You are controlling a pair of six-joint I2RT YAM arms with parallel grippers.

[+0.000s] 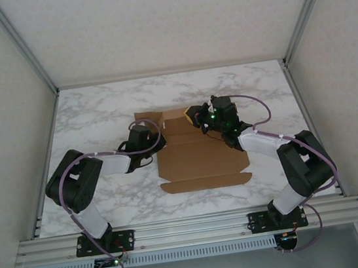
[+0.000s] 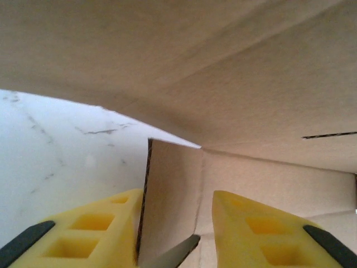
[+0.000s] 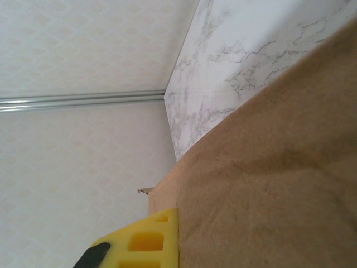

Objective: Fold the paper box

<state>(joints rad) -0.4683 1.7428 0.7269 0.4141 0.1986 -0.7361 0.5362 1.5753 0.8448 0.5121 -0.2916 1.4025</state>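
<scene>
The paper box [image 1: 202, 160] lies mostly flat in the middle of the marble table, brown and unprinted, its far flaps partly raised. My left gripper [image 1: 143, 136] is at its far left corner. In the left wrist view a small upright flap [image 2: 173, 184] stands between the yellow fingers [image 2: 106, 229]. The left finger touches the flap's edge, and a gap remains on the right, so the gripper is open. My right gripper [image 1: 197, 114] is at the box's far edge, shut on a raised cardboard panel [image 3: 268, 190]. One yellow finger [image 3: 148, 240] presses against the panel; the other is hidden behind it.
The white marble table [image 1: 97, 112] is bounded by patterned walls and aluminium posts [image 1: 22, 45] on three sides. An aluminium rail [image 1: 191, 228] carrying both arm bases runs along the near edge. Purple cables loop beside each arm.
</scene>
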